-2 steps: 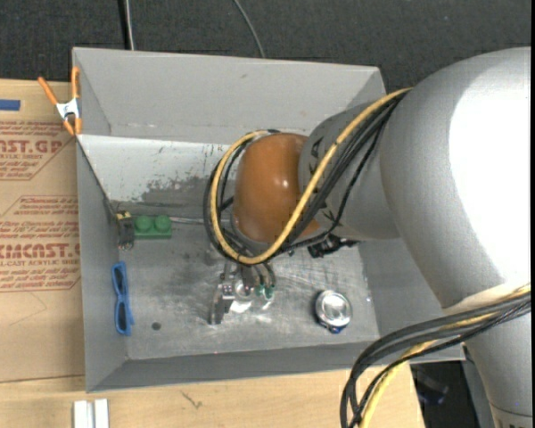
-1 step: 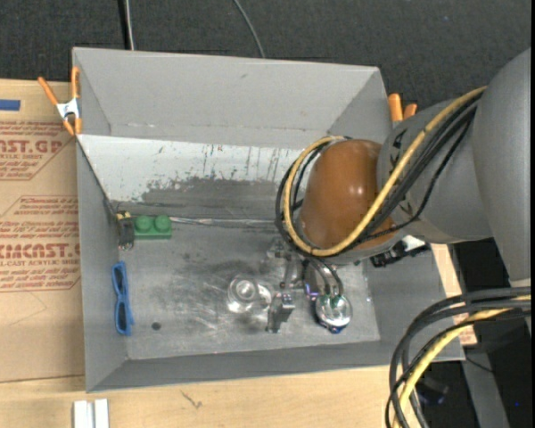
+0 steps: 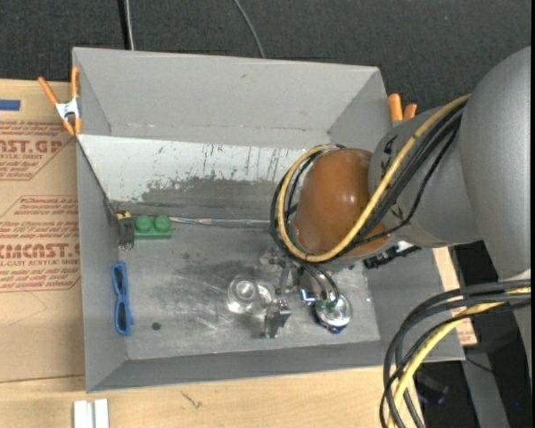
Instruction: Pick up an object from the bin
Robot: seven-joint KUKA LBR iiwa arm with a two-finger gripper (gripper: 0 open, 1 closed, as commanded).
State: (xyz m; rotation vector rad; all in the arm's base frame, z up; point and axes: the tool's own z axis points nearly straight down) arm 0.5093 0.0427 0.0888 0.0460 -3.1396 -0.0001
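Note:
My gripper (image 3: 277, 303) is low in the bin's front right part, under the arm's orange dome. Just to its left lies a small clear, rounded plastic thing (image 3: 244, 294), close to it or touching it; I cannot tell which. Just to its right lies a small silver and blue round thing (image 3: 332, 313), near the bin's front right corner.
A green toy brick (image 3: 152, 226) sits at the back left of the bin floor, next to a small dark piece (image 3: 125, 230). A pair of blue toy glasses (image 3: 121, 299) lies along the left wall. The arm and its cables cover the bin's right side.

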